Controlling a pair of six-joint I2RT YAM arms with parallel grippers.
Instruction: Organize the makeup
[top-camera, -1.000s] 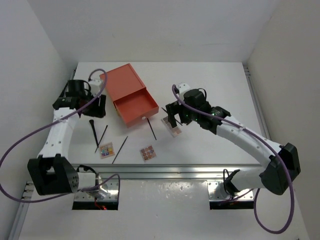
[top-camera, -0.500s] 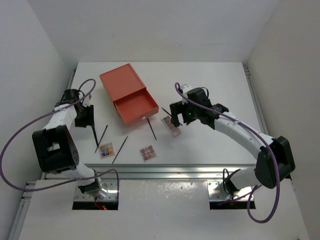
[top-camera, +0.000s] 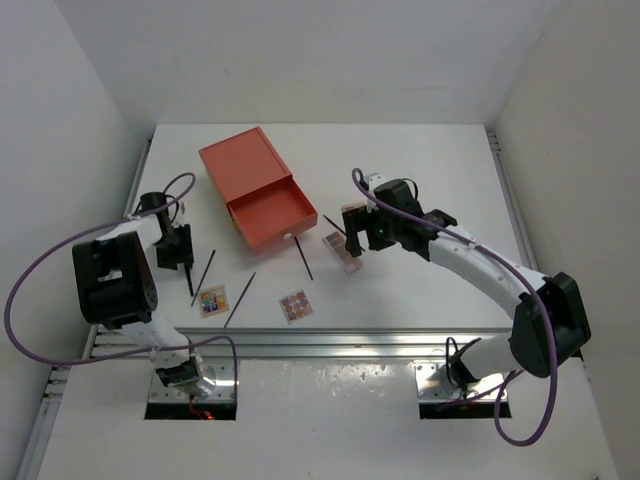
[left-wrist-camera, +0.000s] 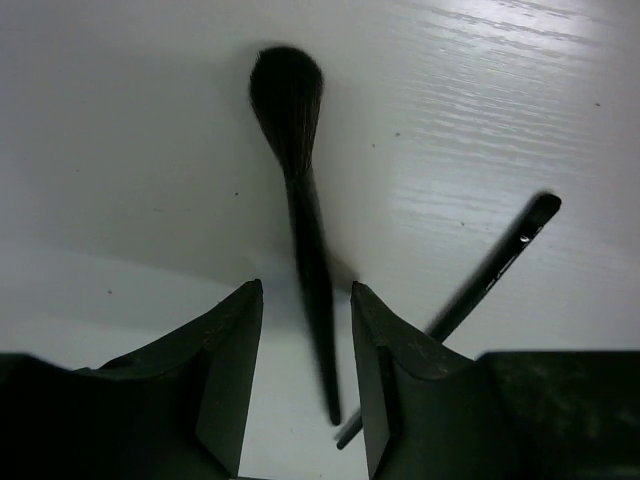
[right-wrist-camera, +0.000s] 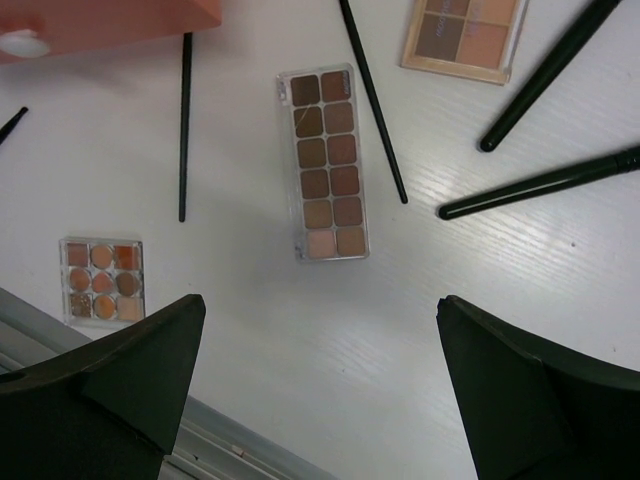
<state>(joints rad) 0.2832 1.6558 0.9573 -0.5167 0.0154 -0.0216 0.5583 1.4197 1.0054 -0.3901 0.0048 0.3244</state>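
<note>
A black makeup brush (left-wrist-camera: 290, 100) lies on the white table, its handle running back between my left gripper's (left-wrist-camera: 306, 290) open jaws without touching them. In the top view this gripper (top-camera: 173, 247) is low over the brush (top-camera: 188, 278) at the far left. My right gripper (right-wrist-camera: 320, 305) is wide open and empty above a long brown eyeshadow palette (right-wrist-camera: 325, 165), with a small nine-pan palette (right-wrist-camera: 100, 280) to its left and another palette (right-wrist-camera: 465, 35) beyond. Thin dark sticks (right-wrist-camera: 185, 125) lie around. In the top view the right gripper (top-camera: 351, 238) hovers over the long palette (top-camera: 343, 254).
The orange drawer box (top-camera: 255, 190) stands open at mid-table, its white knob (right-wrist-camera: 22, 43) facing the front. Two small palettes (top-camera: 212, 300) (top-camera: 295, 305) and several sticks (top-camera: 240, 298) lie near the front rail (top-camera: 330, 340). Two thicker black handles (right-wrist-camera: 545, 185) lie right of the long palette.
My left gripper has swung toward the near left and come down astride the brush handle. My right gripper has shifted only slightly over the long palette.
</note>
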